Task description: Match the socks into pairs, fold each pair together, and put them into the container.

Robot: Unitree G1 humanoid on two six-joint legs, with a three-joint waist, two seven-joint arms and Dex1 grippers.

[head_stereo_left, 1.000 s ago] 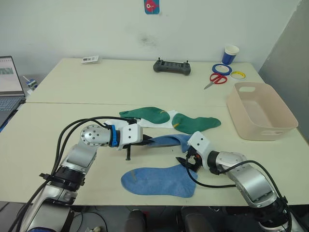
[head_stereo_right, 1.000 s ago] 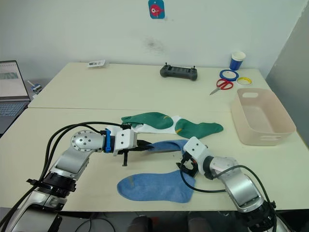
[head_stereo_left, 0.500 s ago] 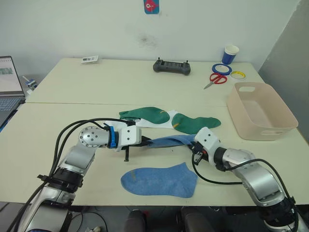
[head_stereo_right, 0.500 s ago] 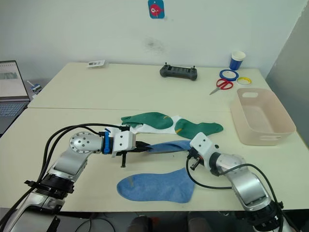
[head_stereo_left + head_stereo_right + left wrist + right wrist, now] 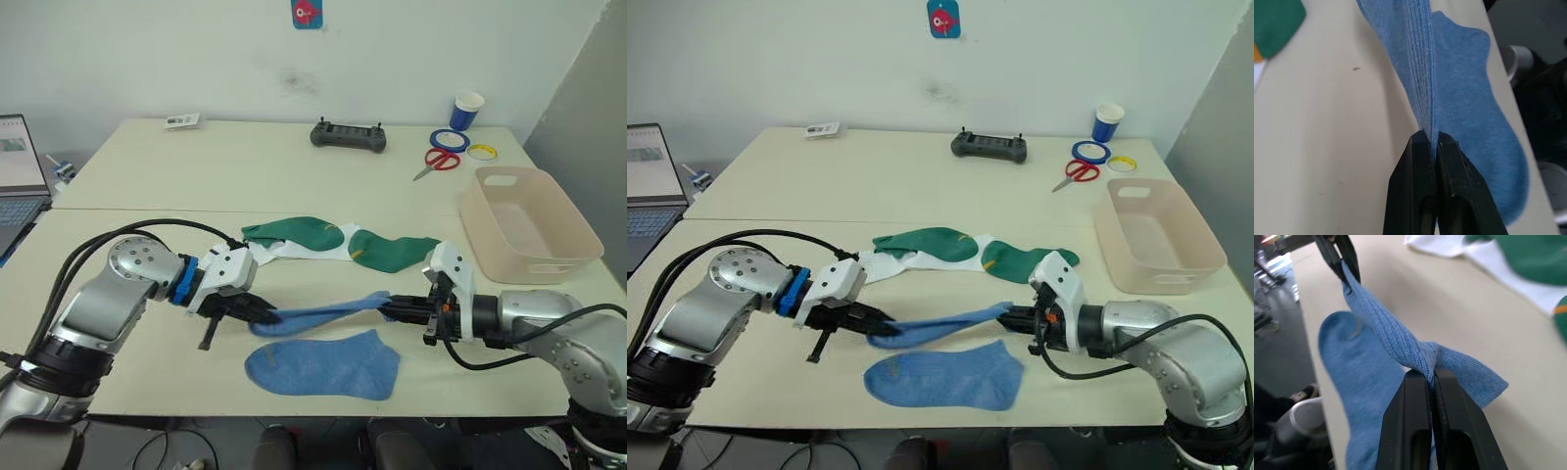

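Note:
A light blue sock (image 5: 328, 311) hangs stretched above the table between my two grippers. My left gripper (image 5: 261, 314) is shut on its left end, fingers pinched together in the left wrist view (image 5: 1432, 141). My right gripper (image 5: 391, 307) is shut on its other end, also clamped in the right wrist view (image 5: 1431, 374). Just below it, near the front edge, a second blue sock (image 5: 323, 365) lies flat. Two dark green socks (image 5: 294, 233) (image 5: 400, 251) lie behind, over a white sock (image 5: 323, 254). The beige-pink container (image 5: 566, 227) stands empty at the right.
At the back of the table sit a black controller (image 5: 349, 136), a blue-and-white paper cup (image 5: 468, 110), red scissors (image 5: 438, 162), two tape rolls (image 5: 446, 138) and a small card (image 5: 183, 120). A laptop (image 5: 20, 176) stands at the far left.
My right gripper has shut on the free end of the blue sock. Both arms have spread apart and risen, pulling the sock taut above the flat blue one.

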